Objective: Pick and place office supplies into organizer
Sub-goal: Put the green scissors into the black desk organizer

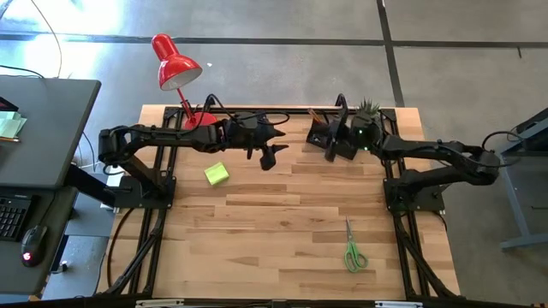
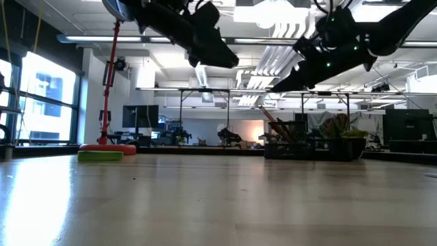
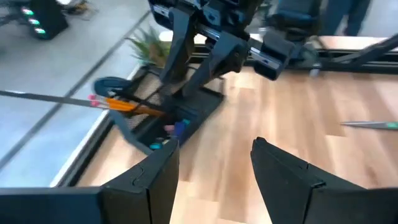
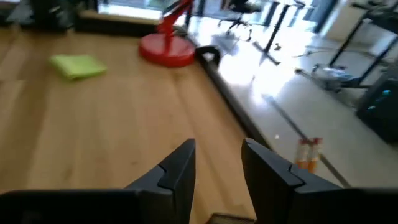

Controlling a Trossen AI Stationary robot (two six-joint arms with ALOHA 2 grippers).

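The black mesh organizer [image 1: 324,135] stands near the table's far edge, with orange pencils [image 3: 124,104] leaning out of it and a blue-purple thing [image 3: 180,127] lying inside. My right gripper [image 1: 330,150] hovers open just above it [image 2: 276,87]. My left gripper [image 1: 272,156] is raised over the table to the organizer's left, open and empty [image 3: 214,155]. The yellow-green sticky-note block [image 1: 217,174] lies flat on the table left of my left gripper. The green-handled scissors [image 1: 353,248] lie flat toward the near right. A dark pen is not seen.
A red desk lamp [image 1: 175,64] stands with its base [image 1: 199,120] at the far edge under my left arm. A small potted plant [image 1: 368,109] stands beside the organizer's right. Bare wood lies across the table's middle and near half [image 1: 274,231].
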